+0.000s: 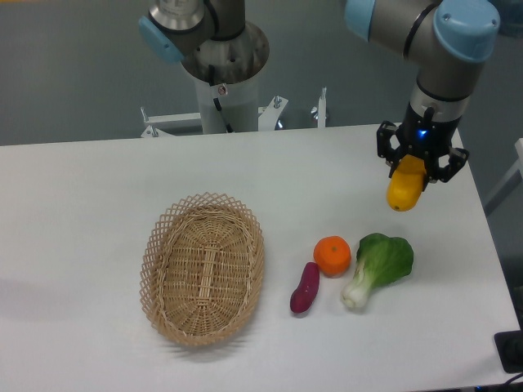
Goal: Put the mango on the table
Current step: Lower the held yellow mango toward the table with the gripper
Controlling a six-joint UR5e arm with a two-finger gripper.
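Basket point(203, 269) sat nearest the camera, front-left on the table point(82, 188): oval woven wicker, nothing visible inside it. Right of it, apart from the rim, lay a purple sweet potato point(305, 288), tilted with its top end leaning right. Orange point(332, 255) sat just up-right of the potato, touching or nearly so; couldn't tell which. Bok choy point(378, 268) lay right of the orange, leaves up-right, white stem pointing down-left, stem end near the orange.

Gripper point(416, 167) was over the far-right part of the table, pointing down, blue light lit on the wrist just above it. Fingers were clamped on the mango point(406, 186), one black finger on each side of its upper half. Mango hung mostly vertical, slightly tilted, lower end poking out below the fingers. Its upper end was hidden between the fingers. It hung behind and right of the bok choy, well apart from the basket. The bottom of the mango was well above the tabletop.

Arm's base column point(225, 77) stood behind the far edge of the table, centre-left, on a white mounting. Arm links ran across the top of the view to the wrist on the right.
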